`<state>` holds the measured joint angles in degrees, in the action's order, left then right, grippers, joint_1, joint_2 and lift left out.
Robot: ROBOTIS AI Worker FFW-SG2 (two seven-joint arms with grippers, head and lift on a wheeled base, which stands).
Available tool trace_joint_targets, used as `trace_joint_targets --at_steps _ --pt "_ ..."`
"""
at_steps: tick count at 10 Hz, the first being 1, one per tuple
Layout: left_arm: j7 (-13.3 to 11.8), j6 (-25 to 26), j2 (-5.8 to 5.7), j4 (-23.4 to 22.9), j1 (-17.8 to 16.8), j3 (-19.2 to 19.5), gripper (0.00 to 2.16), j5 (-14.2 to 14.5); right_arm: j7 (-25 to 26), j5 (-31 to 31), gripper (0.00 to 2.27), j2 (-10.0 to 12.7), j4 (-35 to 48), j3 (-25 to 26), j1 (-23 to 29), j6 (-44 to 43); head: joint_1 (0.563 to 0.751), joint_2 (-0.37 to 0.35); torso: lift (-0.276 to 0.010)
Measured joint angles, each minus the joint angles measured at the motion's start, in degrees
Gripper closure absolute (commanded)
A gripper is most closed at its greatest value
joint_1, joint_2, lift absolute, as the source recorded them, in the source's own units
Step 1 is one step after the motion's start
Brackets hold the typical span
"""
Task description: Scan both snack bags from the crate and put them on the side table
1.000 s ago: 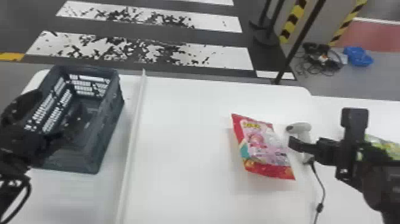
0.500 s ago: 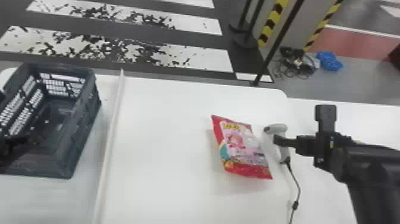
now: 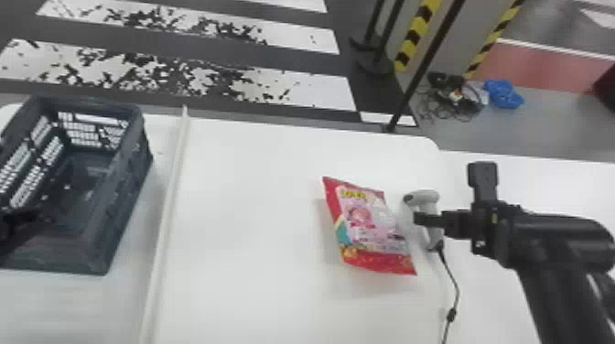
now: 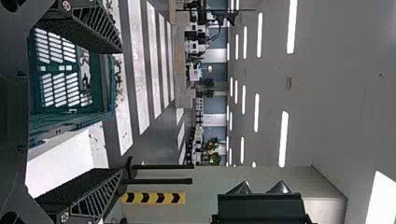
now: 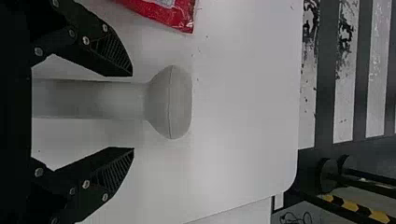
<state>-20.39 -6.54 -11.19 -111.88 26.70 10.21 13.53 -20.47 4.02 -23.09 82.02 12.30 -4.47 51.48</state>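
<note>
Snack bag (image 3: 370, 226) shows red ends, pink middle; left gripper (image 3: 32, 215) and right gripper (image 3: 420, 219) gape apart.

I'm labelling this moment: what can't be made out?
Dark plastic crate: left side cut off by head view's edge.
Crate interior: partly behind black left arm, head view.
Pale handheld scanner: handle partly behind right gripper, head view.
Red plastic snack bag: mostly beyond right wrist view's edge.

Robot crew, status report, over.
Right tool open at scanner handle. Left tool open near crate. Red snack bag on table, scanner cord clear of it.
</note>
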Motion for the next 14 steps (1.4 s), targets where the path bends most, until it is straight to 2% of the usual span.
trace_joint_targets --at_steps 1,3,5,6,11,14 --pt "0.0 -0.12 -0.1 0.0 0.08 0.06 0.09 0.06 -0.13 -0.33 2.15 -0.09 -0.93 -0.26 -0.51 -0.14 0.695 -0.233 -0.087" --pt "0.0 -0.18 -0.14 -0.03 0.17 0.07 0.09 0.16 0.21 -0.72 2.26 -0.16 -1.8 -0.72 -1.02 -0.03 0.695 -0.235 -0.087" --pt "0.0 -0.18 -0.14 -0.2 0.32 0.08 0.09 0.18 0.17 -0.19 2.26 -0.2 -0.49 -0.27 -0.44 0.39 0.695 -0.235 -0.087" --pt "0.0 -0.18 -0.14 -0.37 0.39 0.08 0.09 0.18 0.17 0.35 2.26 -0.17 3.13 0.54 1.09 3.4 0.695 -0.235 -0.087" --pt "0.0 -0.18 -0.01 -0.53 0.21 -0.01 0.09 0.09 -0.06 0.73 2.26 2.13 34.87 4.6 15.32 26.93 0.695 -0.207 -0.087" --pt "0.0 -0.18 -0.06 -0.52 0.2 -0.02 0.09 0.09 -1.2 0.66 2.26 4.1 47.16 4.23 20.04 34.33 0.695 -0.152 -0.087"
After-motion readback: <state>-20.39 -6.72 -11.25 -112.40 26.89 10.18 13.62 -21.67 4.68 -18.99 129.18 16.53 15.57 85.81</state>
